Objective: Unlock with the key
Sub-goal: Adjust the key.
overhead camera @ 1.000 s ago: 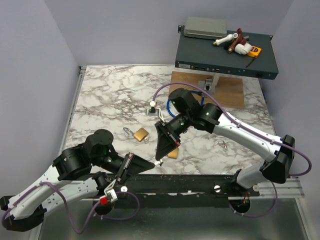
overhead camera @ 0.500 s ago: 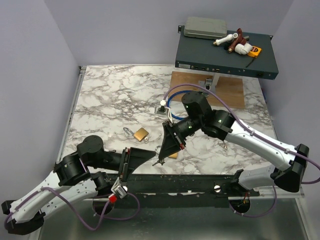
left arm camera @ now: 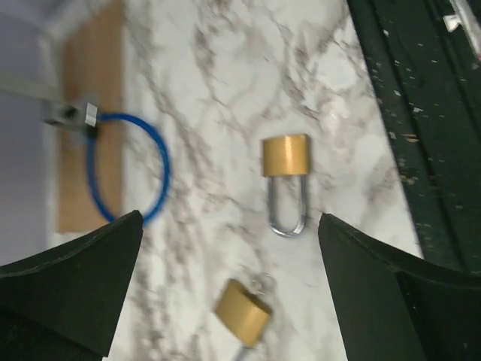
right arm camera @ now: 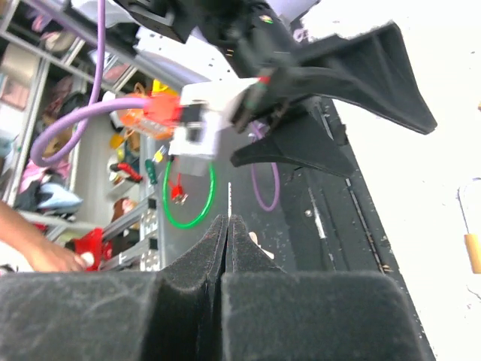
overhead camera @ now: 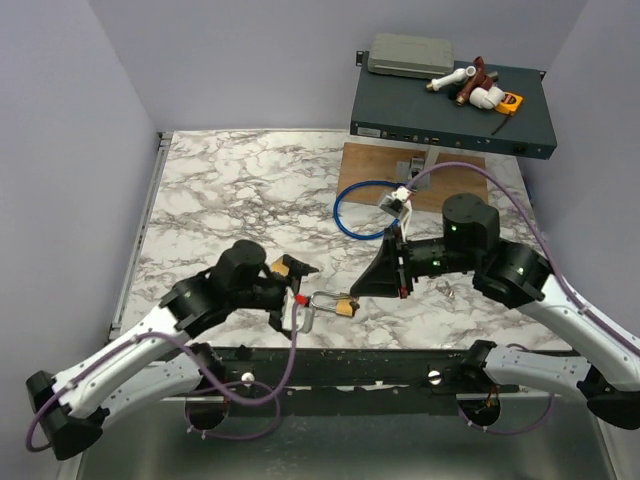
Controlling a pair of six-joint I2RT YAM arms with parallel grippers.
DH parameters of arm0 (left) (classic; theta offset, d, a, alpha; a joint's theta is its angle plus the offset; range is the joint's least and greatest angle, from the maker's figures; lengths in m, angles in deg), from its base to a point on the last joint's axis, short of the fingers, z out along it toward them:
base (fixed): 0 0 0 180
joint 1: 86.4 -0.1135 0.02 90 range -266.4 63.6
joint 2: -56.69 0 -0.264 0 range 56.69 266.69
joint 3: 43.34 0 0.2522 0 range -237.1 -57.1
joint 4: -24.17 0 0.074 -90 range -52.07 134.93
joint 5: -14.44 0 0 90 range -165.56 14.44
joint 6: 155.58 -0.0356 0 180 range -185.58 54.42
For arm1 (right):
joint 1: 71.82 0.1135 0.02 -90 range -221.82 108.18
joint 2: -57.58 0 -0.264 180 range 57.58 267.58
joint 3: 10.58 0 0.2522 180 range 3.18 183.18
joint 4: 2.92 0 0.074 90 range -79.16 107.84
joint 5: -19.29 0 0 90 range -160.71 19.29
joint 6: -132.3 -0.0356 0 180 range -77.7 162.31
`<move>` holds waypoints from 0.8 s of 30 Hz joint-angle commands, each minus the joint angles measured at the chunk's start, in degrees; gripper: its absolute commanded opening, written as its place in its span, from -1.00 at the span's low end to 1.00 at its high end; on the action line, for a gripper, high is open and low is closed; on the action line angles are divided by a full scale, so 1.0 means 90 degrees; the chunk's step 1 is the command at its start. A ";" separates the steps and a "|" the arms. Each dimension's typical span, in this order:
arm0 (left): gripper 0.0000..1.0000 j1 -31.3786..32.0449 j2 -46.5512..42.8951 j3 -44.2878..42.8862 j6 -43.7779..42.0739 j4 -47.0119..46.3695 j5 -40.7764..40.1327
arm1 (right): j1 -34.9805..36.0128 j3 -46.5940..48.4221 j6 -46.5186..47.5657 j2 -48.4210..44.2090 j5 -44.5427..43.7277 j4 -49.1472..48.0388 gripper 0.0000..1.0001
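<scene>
A brass padlock (overhead camera: 343, 305) lies near the table's front edge with its silver shackle (overhead camera: 320, 302) pointing left; in the left wrist view this padlock (left arm camera: 285, 156) lies ahead of the fingers. A second brass padlock (overhead camera: 281, 266) (left arm camera: 242, 314) lies below my left gripper (overhead camera: 298, 290) (left arm camera: 231, 218), which is open and holds nothing. My right gripper (overhead camera: 360, 290) (right arm camera: 228, 219) hovers just right of the first padlock, pads pressed together. The key (right arm camera: 229, 200) shows only as a thin silvery sliver sticking out from between those pads.
A blue cable loop (overhead camera: 358, 210) (left arm camera: 128, 169) lies mid-table beside a wooden board (overhead camera: 445, 180). A dark equipment box (overhead camera: 450, 110) with small parts on top stands at the back right. A black rail (overhead camera: 400, 365) runs along the near edge.
My left gripper has opened, and its arm has swung from the near rail onto the table over the padlocks. My right arm has drawn back to the right, still shut.
</scene>
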 commanded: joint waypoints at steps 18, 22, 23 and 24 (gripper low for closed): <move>0.96 -0.1221 0.4954 -0.1196 0.0967 -0.0311 0.2750 | 0.0005 0.0352 -0.0102 -0.1804 -0.2172 0.1007 -0.99; 0.96 -0.1140 0.5389 -0.1168 0.1377 -0.0691 0.3022 | 0.0008 0.0734 -0.0062 -0.1856 -0.2484 0.1298 -0.99; 0.97 -0.1138 0.5383 -0.1010 0.1562 -0.1105 0.3013 | 0.0004 0.0815 -0.0028 -0.1852 -0.2528 0.1372 -0.99; 0.97 -0.1138 0.5357 -0.0809 0.1701 -0.1539 0.2976 | 0.0004 0.0912 0.0001 -0.1825 -0.2582 0.1431 -0.99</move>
